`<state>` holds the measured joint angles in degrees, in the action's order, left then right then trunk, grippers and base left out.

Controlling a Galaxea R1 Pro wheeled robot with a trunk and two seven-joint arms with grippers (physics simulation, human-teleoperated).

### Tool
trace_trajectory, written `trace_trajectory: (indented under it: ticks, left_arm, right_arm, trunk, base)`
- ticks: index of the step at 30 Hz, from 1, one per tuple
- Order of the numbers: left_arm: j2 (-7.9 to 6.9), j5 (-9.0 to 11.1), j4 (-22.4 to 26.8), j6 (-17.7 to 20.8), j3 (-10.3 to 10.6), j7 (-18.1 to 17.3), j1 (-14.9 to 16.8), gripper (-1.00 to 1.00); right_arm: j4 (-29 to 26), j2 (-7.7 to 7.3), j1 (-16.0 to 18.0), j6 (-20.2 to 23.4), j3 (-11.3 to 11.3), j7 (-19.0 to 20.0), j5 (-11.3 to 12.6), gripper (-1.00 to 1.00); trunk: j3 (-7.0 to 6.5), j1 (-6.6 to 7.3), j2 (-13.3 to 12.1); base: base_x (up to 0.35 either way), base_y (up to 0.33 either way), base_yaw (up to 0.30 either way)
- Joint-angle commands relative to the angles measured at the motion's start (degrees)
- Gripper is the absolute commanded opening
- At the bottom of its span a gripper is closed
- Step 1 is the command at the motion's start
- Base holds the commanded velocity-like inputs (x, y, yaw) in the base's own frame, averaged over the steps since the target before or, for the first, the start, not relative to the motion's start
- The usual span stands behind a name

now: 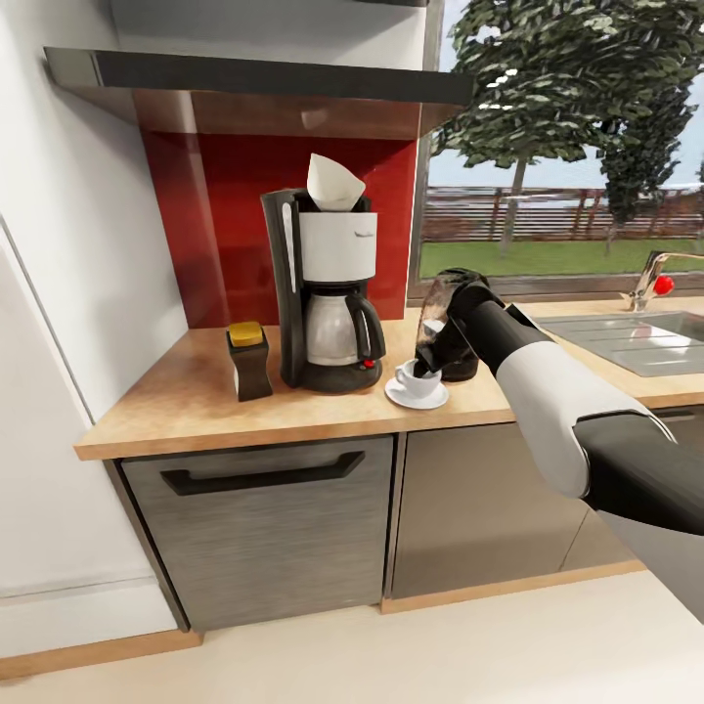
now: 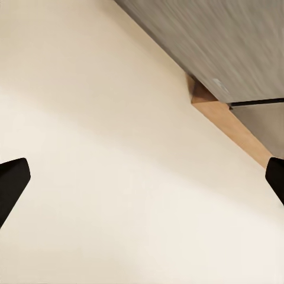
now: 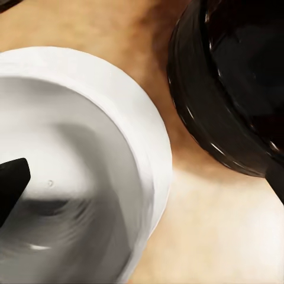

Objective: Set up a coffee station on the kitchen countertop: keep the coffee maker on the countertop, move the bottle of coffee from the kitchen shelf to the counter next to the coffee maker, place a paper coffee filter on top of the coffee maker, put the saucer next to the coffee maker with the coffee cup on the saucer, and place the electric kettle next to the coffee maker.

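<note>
While the coffee maker [image 1: 328, 293] stands on the wooden countertop [image 1: 196, 406] against the red backsplash [image 1: 205, 215], the other items are arranged around it as the reference object. A white paper coffee filter [image 1: 332, 183] sits in the top of the coffee maker, tilted slightly. The bottle of coffee [image 1: 248, 361], dark with a yellow cap, stands just beside the coffee maker on its side away from the window [image 1: 567, 147]. On the window side, the white saucer [image 1: 417, 394] lies just beside the coffee maker's base, with the white coffee cup [image 1: 418, 377] resting on it. The dark electric kettle [image 1: 452, 328] stands immediately beyond the saucer, further from the coffee maker. The right gripper [image 1: 427, 364] reaches down at the coffee cup's rim; in the right wrist view one finger [image 3: 10, 186] lies inside the coffee cup [image 3: 77, 171] and the other at the frame edge by the electric kettle [image 3: 231, 83], so the jaws straddle the cup wall, spread rather than pressed on it. The left gripper [image 2: 142, 177] hangs over the pale floor [image 2: 118, 177] near a cabinet front [image 2: 225, 41], its fingertips [image 2: 12, 180] wide apart with nothing between them.
</note>
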<state>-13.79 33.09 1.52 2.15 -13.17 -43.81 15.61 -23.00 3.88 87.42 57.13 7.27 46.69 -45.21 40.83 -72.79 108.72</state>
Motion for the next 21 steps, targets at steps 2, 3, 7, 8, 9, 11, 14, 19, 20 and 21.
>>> trace_trajectory:
  ticks: [2,3,7,8,9,11,14,19,20,21]
  left_arm:
    - [-0.01,-0.2,0.0,0.2,-0.4,-0.2,0.0,1.00]
    - [-0.01,-0.2,0.0,0.2,-0.4,-0.2,0.0,1.00]
    - [-0.01,-0.2,0.0,0.2,-0.4,-0.2,0.0,1.00]
    - [-0.01,-0.2,0.0,0.2,-0.4,-0.2,0.0,1.00]
    - [-0.01,-0.2,0.0,0.2,-0.4,-0.2,0.0,1.00]
    - [-0.01,-0.2,0.0,0.2,-0.4,-0.2,0.0,1.00]
    - [-0.01,-0.2,0.0,0.2,-0.4,-0.2,0.0,1.00]
    - [-0.01,-0.2,0.0,0.2,-0.4,-0.2,0.0,1.00]
    - [-0.01,-0.2,0.0,0.2,-0.4,-0.2,0.0,1.00]
    - [-0.01,-0.2,0.0,0.2,-0.4,-0.2,0.0,1.00]
  right_arm:
    - [-0.1,-0.01,0.0,0.1,0.2,0.6,-0.6,1.00]
    - [0.0,-0.01,0.0,0.1,0.2,0.6,-0.6,1.00]
    - [-0.1,-0.01,0.0,0.1,0.2,0.6,-0.6,1.00]
    - [0.0,-0.01,0.0,0.1,0.2,0.6,-0.6,1.00]
    - [-0.1,-0.01,0.0,0.1,0.2,0.6,-0.6,1.00]
    - [-0.1,-0.01,0.0,0.1,0.2,0.6,-0.6,1.00]
    - [-0.1,-0.01,0.0,0.1,0.2,0.6,-0.6,1.00]
    - [-0.1,-0.01,0.0,0.1,0.2,0.6,-0.6,1.00]
    - [-0.1,-0.01,0.0,0.1,0.1,0.6,-0.6,1.00]
    - [-0.1,-0.01,0.0,0.1,0.2,0.6,-0.6,1.00]
  trunk:
    - [-0.12,0.23,-0.4]
    - [-0.30,0.45,-0.8]
    - [-1.02,1.33,-2.4]
    - [-1.20,1.54,-2.8]
    - [-1.38,1.76,-3.2]
    - [-1.74,2.20,-4.0]
    - [-1.92,2.42,-4.4]
    - [-1.92,2.42,-4.4]
    - [-2.10,2.64,-4.8]
    - [-2.27,2.86,-5.2]
  base:
    - [0.000,0.000,0.000]
    - [0.000,0.000,0.000]
    - [0.000,0.000,0.000]
    - [0.000,0.000,0.000]
    - [0.000,0.000,0.000]
    - [0.000,0.000,0.000]
    - [0.000,0.000,0.000]
    - [0.000,0.000,0.000]
    - [0.000,0.000,0.000]
    - [0.000,0.000,0.000]
